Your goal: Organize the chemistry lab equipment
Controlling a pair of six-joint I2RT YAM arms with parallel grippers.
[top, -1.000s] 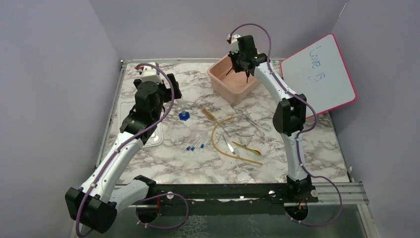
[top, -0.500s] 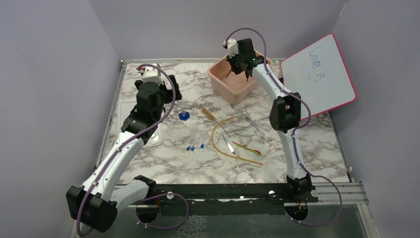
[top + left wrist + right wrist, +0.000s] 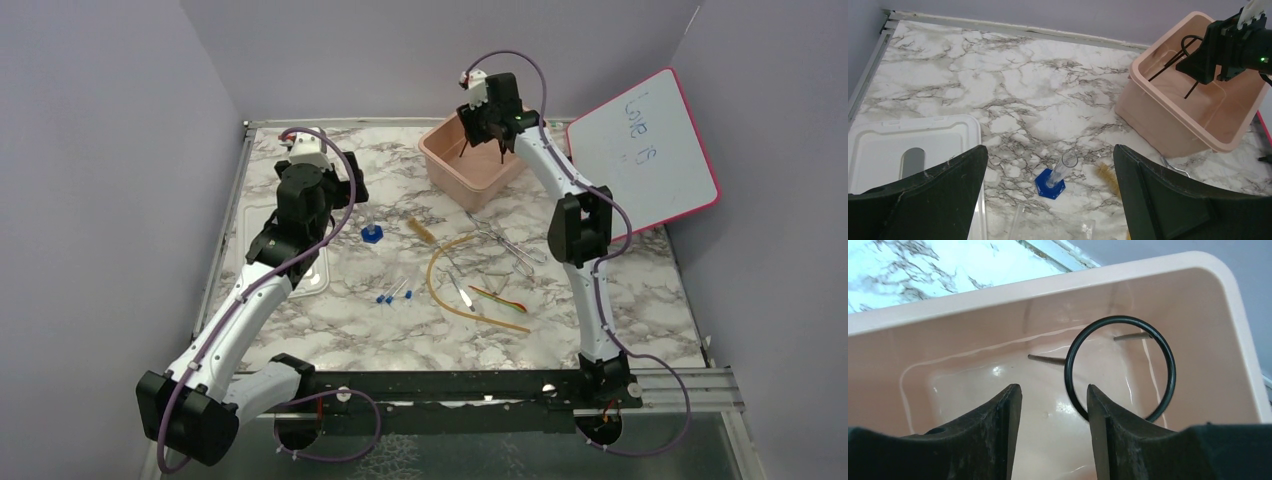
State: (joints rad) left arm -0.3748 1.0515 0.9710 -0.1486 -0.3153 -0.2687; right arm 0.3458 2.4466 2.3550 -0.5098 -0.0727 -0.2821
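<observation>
Evidently the step in hand is stowing the black wire ring tripod (image 3: 1067,369) in the pink bin (image 3: 998,294), which sits at about 1 o'clock on the worktop (image 3: 330,330). The right gripper (image 3: 1053,387) hangs in the bin's mouth. Its fingers stand apart with only the bin floor showing between them. The tripod appears to stand upright at their 3 o'clock, ring toward the wrist camera and legs pointing away. Whether the ring touches the right finger I cannot tell.

The drop looks done, so the next move calls for lifting that arm clear of rim and legs. It can then reach for the centre, where the tan rubber tube (image 3: 437,285), metal tongs (image 3: 512,250), spatula (image 3: 462,292) and blue-tipped pieces (image 3: 392,296) lie loose. The left gripper (image 3: 1049,147), fingers spread wide and holding nothing, hovers above the small measuring cylinder on its blue hexagonal base (image 3: 1050,184), a likely pick at 10 o'clock of the tube.
</observation>
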